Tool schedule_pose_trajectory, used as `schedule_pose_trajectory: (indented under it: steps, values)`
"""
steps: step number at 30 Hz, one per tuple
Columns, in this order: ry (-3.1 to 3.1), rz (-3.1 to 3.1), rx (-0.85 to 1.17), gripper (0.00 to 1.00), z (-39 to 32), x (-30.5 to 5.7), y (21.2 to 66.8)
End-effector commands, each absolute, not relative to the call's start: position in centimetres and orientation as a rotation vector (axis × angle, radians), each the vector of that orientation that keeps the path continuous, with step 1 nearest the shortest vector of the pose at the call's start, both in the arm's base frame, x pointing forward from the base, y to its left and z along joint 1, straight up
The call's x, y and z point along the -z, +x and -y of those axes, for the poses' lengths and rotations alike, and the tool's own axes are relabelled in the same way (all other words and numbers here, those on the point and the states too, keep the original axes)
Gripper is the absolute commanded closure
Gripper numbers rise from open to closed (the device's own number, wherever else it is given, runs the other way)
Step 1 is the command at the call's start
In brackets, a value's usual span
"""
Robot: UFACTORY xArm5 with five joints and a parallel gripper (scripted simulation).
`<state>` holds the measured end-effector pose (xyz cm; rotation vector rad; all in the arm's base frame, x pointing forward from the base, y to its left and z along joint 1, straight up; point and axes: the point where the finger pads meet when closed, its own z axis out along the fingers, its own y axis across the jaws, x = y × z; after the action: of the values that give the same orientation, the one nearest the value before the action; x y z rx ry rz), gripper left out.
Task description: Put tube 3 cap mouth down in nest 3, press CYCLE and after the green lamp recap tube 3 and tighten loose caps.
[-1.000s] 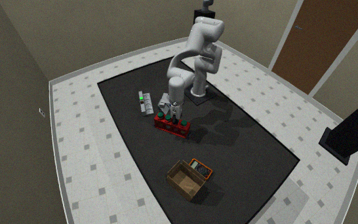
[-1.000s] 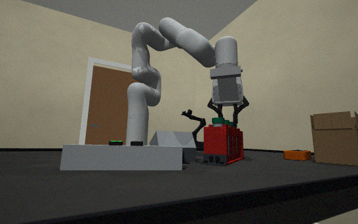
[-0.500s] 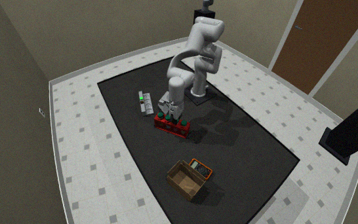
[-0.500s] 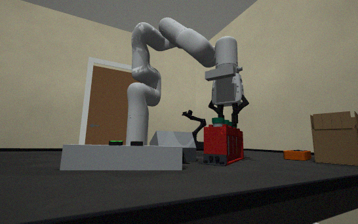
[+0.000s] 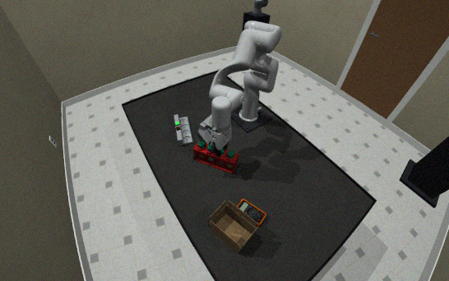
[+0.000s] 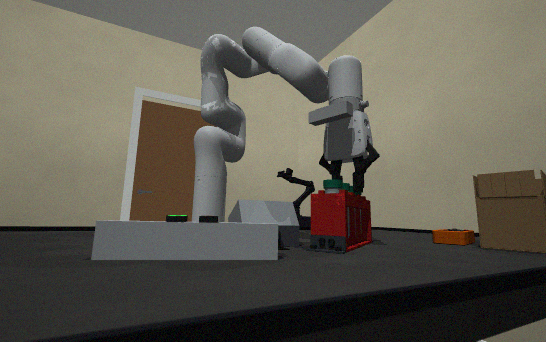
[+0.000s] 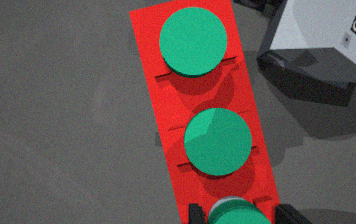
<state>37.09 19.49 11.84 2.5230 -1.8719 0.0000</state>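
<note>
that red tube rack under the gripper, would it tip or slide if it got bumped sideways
Probably slide rather than tip: the red rectangular tube rack sits on a dark base flat on the black mat. Along its narrow side, tipping seems likelier, since it looks tall and thin from the end. It looks rigid; the green round caps suggest added weight up top.
</note>
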Motion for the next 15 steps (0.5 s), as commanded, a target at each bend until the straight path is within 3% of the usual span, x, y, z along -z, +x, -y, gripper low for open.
schedule_pose_trajectory:
  steps: [1,15]
  values:
    - [2.525,1.876,-0.003,0.54,-19.6,-12.0,37.2]
    - [2.525,1.876,-0.003,0.54,-19.6,-14.4,37.2]
